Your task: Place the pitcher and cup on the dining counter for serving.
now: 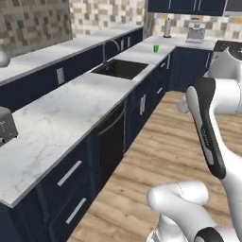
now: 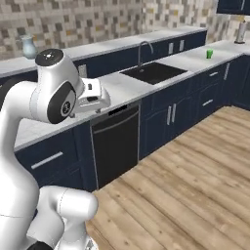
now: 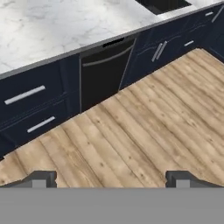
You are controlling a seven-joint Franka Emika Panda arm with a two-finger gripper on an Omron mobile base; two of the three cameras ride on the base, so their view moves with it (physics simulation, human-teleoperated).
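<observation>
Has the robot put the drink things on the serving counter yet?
Not yet; nothing looks done. The cup sits on the worktop past the sink, and the pitcher stands on the raised ledge by the tiled wall. The pincer is open and empty, facing the floor. Both things remain to be fetched and carried over.

The claw point(image 3: 111, 179) hangs over bare wooden floor point(image 3: 144, 131), its two dark fingertips point(image 3: 41, 178) set wide apart with nothing between them. Ahead of the claw the planks run up to a row of dark navy cabinets point(image 3: 39, 105) with silver bar handles. Straight ahead sits a black dishwasher front point(image 3: 103, 74). Above the cabinets lies the white marble tabletop point(image 3: 57, 26), and beyond it, ahead and to the right, a corner of the black sink point(image 3: 164, 4).
</observation>
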